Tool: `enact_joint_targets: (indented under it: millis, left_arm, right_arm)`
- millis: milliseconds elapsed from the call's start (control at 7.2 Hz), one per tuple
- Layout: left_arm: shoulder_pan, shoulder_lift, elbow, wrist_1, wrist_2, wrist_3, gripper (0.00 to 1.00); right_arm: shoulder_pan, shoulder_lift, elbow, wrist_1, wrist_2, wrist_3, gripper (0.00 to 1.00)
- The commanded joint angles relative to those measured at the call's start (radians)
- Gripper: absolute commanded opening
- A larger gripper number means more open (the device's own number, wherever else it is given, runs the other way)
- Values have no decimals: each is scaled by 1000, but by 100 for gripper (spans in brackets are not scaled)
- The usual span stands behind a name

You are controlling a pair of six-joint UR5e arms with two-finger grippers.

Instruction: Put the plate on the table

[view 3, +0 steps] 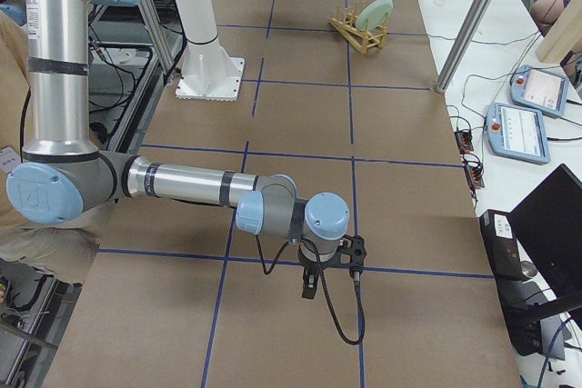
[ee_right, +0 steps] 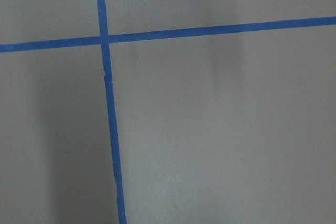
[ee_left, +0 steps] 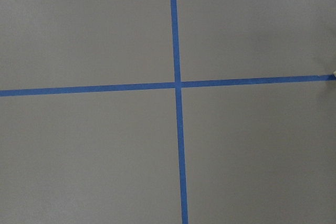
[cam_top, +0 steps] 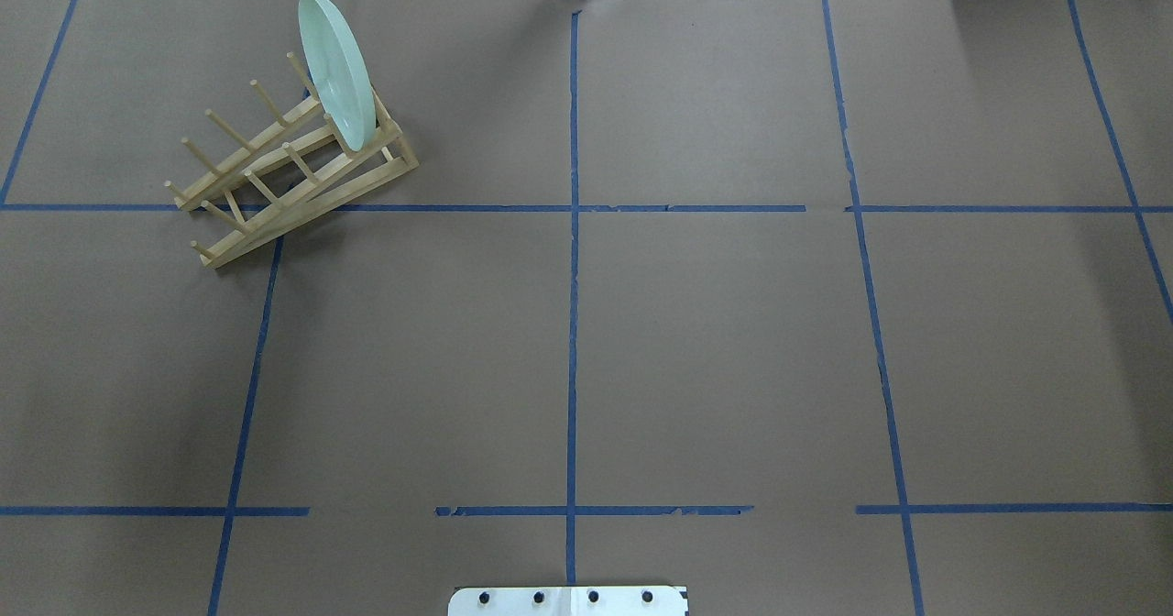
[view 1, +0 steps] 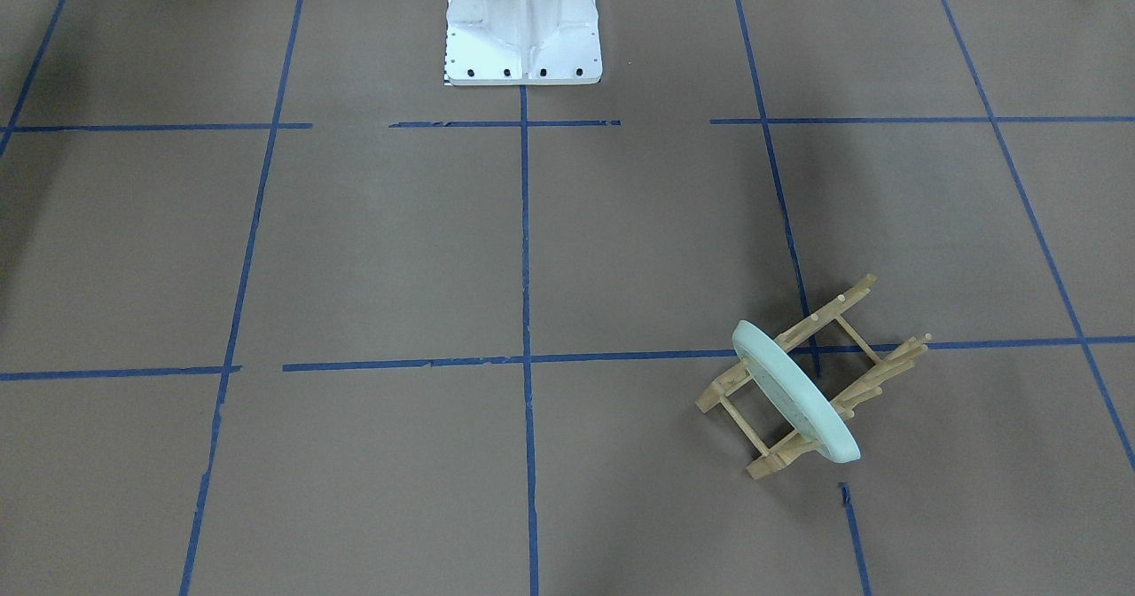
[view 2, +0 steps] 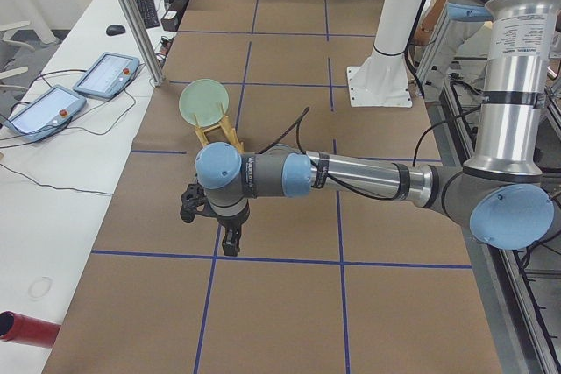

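Plate, front view: plate (view 1: 794,392) stands on edge in the end slot of the wooden peg rack (view 1: 838,305).
Grippers, side views: left gripper (view 2: 230,245) and right gripper (view 3: 307,286) hang well apart from that rack; whether spread or closed, I cannot tell.
Handling: likely stiff, slick and breakable; pinch the upper rim.

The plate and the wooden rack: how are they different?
The plate is pale mint green; the rack is light wood. The plate is one round solid disc; the rack is an open frame of bars and pegs. The plate stands on edge between pegs; the rack sits on the table. They touch each other.
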Motion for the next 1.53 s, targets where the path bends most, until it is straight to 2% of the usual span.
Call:
enact_joint_targets:
  millis: [0, 278, 417, 556, 694, 833, 972, 1111, 1250, 1389]
  left_arm:
    - [-2, -12, 9, -9, -1, -6, 100]
    - [4, -26, -2, -12, 18, -3, 100]
    - [4, -20, 8, -78, 6, -4, 100]
    - [2, 0, 30, -249, -10, -13, 100]
    - [21, -14, 41, -317, -113, -281, 100]
    - [71, -41, 42, -482, -160, -555, 100]
    - [122, -96, 83, -635, -160, -814, 100]
    - [178, -209, 160, -763, -159, -1106, 100]
    - [297, -286, 211, -893, -147, -1333, 100]
    - [323, -337, 237, -1007, -83, -1483, 100]
  right_arm:
    - [0, 0, 2, 0, 0, 0, 100]
    - [0, 0, 0, 0, 0, 0, 100]
    - [0, 0, 0, 0, 0, -1, 100]
    - [0, 0, 0, 0, 0, 0, 100]
    - [0, 0, 0, 0, 0, 0, 100]
    - [0, 0, 0, 0, 0, 0, 100]
    - [0, 0, 0, 0, 0, 0, 100]
    - [0, 0, 0, 0, 0, 0, 100]
    - [0, 0, 0, 0, 0, 0, 100]
    - [0, 0, 0, 0, 0, 0, 100]
